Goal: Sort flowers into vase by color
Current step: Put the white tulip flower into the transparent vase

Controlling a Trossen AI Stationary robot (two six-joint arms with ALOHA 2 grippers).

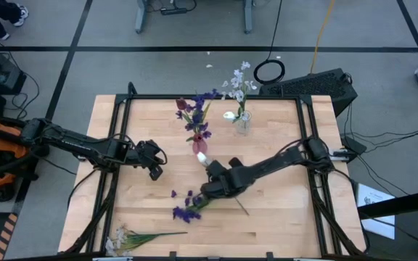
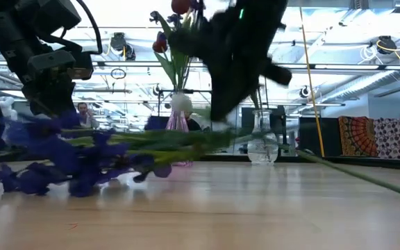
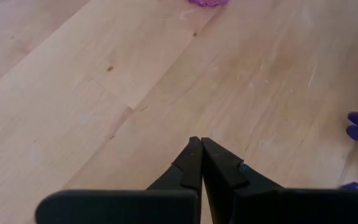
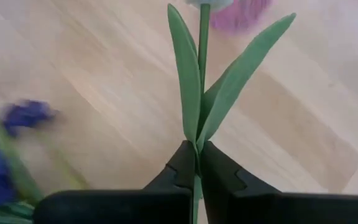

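My right gripper (image 1: 213,174) (image 4: 197,155) is at mid-table, shut on a white tulip (image 1: 202,157) with long green leaves (image 4: 185,74). Just beyond it stands a pink vase (image 1: 199,145) holding dark red tulips and purple blossoms (image 1: 194,109). A clear vase (image 1: 242,125) holds pale flowers. A purple flower (image 1: 187,210) (image 2: 61,160) lies flat on the table nearer the front. A spray of tiny white blossoms (image 1: 125,238) lies at the near left corner. My left gripper (image 1: 155,165) (image 3: 201,155) is shut, over bare wood left of centre. My right gripper pinches the white tulip's green stem (image 4: 199,134) between its two fingers, just below where the leaves branch off. The fingers lie across the stem. The blossom end (image 1: 202,157) points toward the pink vase, and the stem's tail (image 1: 243,209) trails behind the gripper toward the near edge.
A black frame (image 1: 216,97) borders the wooden tabletop. Bare wood lies between the two arms and along the near right part of the table. Small purple blossoms (image 1: 174,193) dot the sprigs of the purple flower.
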